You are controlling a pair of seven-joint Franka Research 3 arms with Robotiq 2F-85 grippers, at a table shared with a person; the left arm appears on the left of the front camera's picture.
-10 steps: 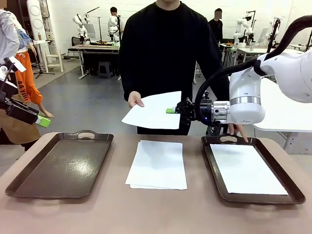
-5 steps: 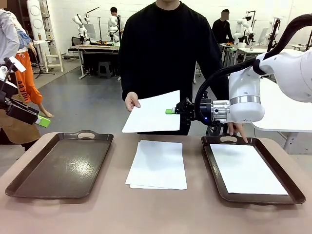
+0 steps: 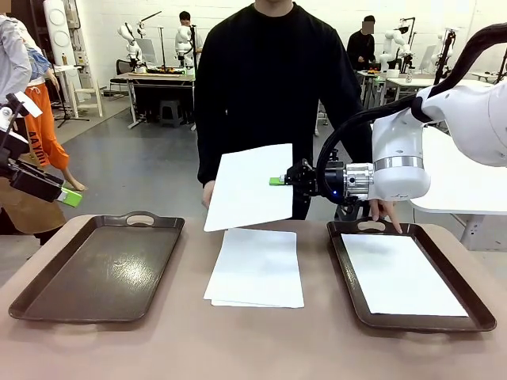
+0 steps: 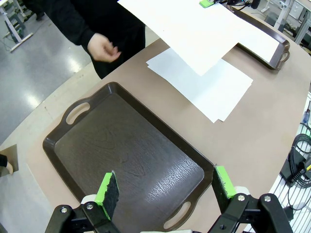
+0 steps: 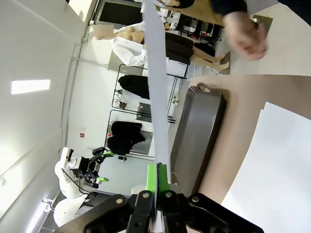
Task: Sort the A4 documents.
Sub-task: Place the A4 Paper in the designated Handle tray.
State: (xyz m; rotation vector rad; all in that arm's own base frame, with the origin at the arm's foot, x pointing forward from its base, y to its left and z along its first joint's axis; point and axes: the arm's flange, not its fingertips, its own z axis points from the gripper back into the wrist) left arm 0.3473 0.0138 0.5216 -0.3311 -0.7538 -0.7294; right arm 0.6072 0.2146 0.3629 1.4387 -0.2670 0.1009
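A thin white A4 paper sheet [image 3: 249,186] was held in the air over the far edge of the tan table [image 3: 238,348]. It was pinched at the middle of its right side by the black, green-padded right gripper [image 3: 276,180], whose jaws were clamped flat on the paper. The sheet was tilted, and its free side sagged. The person's hand [image 4: 103,48] was seen loosely curled and apart from it.

A stack of further white sheets [image 3: 257,267] was laid at the table's middle, between two trays. The dark brown handled tray at the left edge [image 3: 95,269] was bare. The matching tray at the right edge [image 3: 342,261] carried a single white sheet [image 3: 400,273] lying flat, and the person's other hand [image 3: 386,212] rested by its far handle.

The left gripper [image 4: 165,187] was hung above the left tray's near corner, its fingers spread wide and nothing between them.

The paper was judged light, limp and easily creased, and likely to flutter or slide off a smooth pile. A firm pinch at mid-edge and an unhurried carry were thought best.
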